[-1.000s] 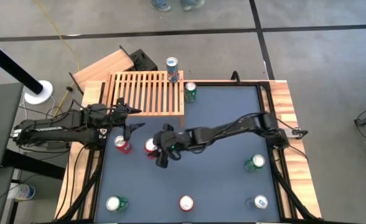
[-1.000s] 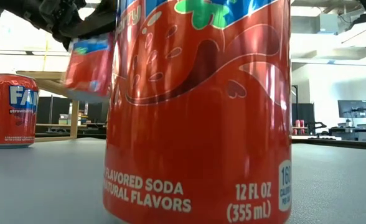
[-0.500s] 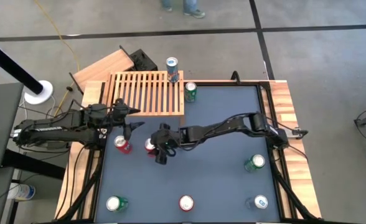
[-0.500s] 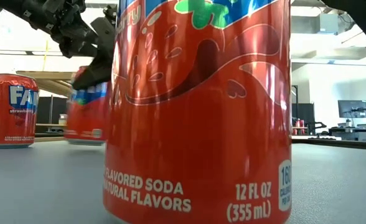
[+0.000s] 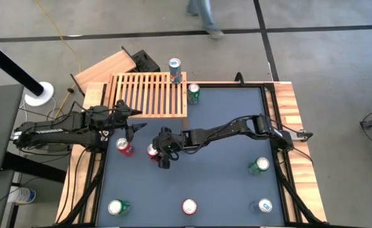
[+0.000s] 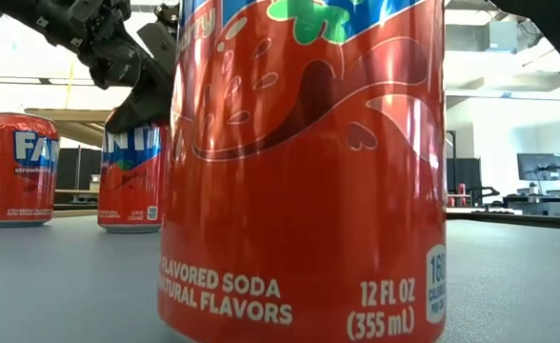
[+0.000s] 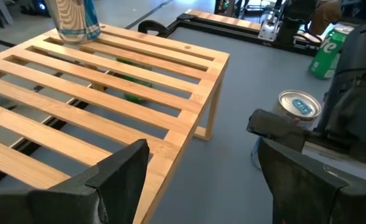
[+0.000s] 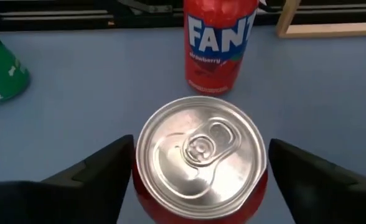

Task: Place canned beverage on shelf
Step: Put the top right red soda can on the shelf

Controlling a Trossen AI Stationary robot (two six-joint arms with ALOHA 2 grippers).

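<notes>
A red can (image 8: 198,152) stands upright on the dark table, left of centre (image 5: 152,149), with its base on the mat (image 6: 130,177). My right gripper (image 8: 200,163) is open, with one finger on each side of the can's top. A second red can (image 5: 124,147) stands just to its left. The slatted wooden shelf (image 5: 149,95) sits at the far left and carries a blue can (image 5: 174,68) on its far right corner. My left gripper (image 7: 201,177) waits open by the shelf's near edge, with nothing between its fingers. My right gripper's fingers (image 8: 108,165) stand close on either side of the red can's upper wall (image 8: 147,186), coming slanting down from the table's right. I cannot tell whether they touch it. The can stands upright on the table.
A green can (image 5: 193,93) stands right of the shelf. Along the near edge are a green can (image 5: 118,207), a red one (image 5: 189,206) that fills the low view, and a blue-white one (image 5: 264,206). Another green can (image 5: 259,166) is at the right. A plain board (image 5: 104,66) lies behind the shelf.
My right gripper has come down and a little toward the table's left with the red can. The can hung lifted and tilted a second ago and now stands upright on the table beside the other red can.
</notes>
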